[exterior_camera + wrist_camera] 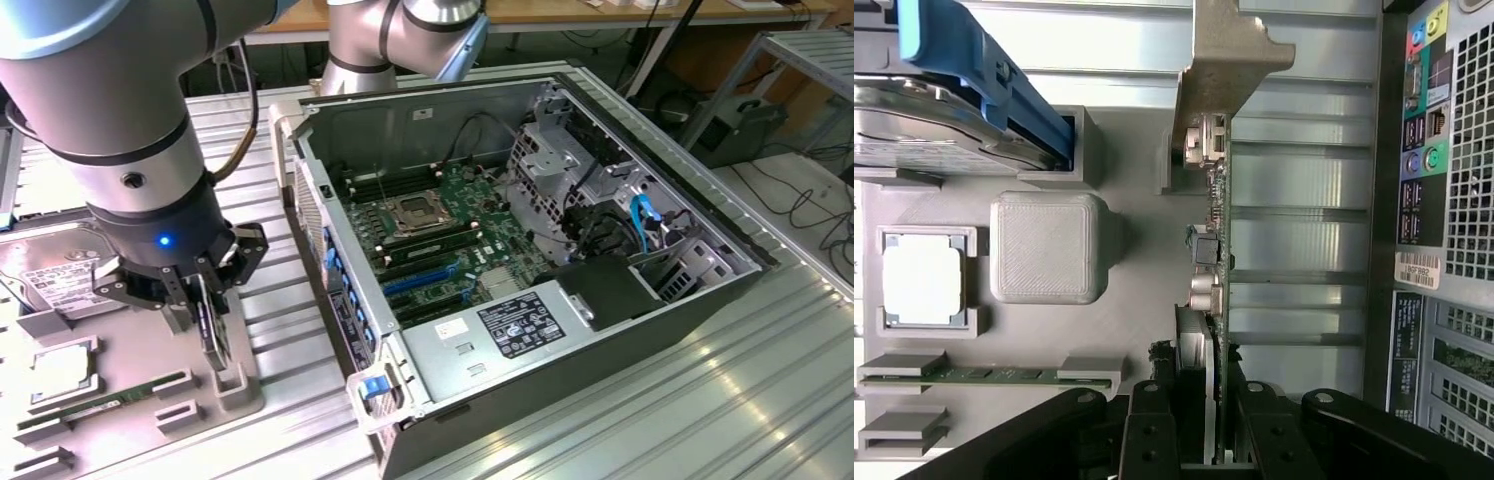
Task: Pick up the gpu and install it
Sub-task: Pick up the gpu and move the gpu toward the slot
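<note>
gpu (214,335) (1216,262) hangs on edge just above the grey tray (274,385), lower left of the exterior view: thin dark card, green board edge, pale bracket (1229,60) at one end. gripper (200,305) (1202,405) pinches it across both faces. Hard drive (54,275), CPU (60,368) and memory stick (114,402) sit close by in the tray, and the open PC case (534,230) is just to the exterior view's right.

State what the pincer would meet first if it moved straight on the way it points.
The grey holder, right under the gpu held in the pincer. The gpu looks close to it, though depth is unclear.

Robot lab, opened computer tower (400,130), metal bench (694,400)
</note>
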Tool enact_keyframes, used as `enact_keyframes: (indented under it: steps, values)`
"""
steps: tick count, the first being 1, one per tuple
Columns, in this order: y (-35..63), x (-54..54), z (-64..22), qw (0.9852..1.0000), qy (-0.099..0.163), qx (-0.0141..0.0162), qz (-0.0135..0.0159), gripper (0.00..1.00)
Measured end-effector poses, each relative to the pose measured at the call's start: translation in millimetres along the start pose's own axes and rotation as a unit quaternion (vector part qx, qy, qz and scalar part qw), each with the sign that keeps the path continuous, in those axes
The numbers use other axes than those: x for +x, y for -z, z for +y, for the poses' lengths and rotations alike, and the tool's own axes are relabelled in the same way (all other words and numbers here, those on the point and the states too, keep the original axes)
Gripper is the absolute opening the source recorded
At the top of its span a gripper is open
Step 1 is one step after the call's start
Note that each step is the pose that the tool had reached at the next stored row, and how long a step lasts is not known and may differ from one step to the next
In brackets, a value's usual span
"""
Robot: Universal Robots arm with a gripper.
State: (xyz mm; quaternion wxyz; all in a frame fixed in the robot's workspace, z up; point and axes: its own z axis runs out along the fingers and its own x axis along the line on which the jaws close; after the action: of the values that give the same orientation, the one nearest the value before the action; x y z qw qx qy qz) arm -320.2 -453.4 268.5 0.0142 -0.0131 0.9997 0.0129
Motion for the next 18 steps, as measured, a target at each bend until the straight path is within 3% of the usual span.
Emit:
enact_keyframes:
  steps: [18]
  values:
    - [7.8, -0.2, -1.8, 1.0, 0.0, 0.0, 0.0, 0.28]
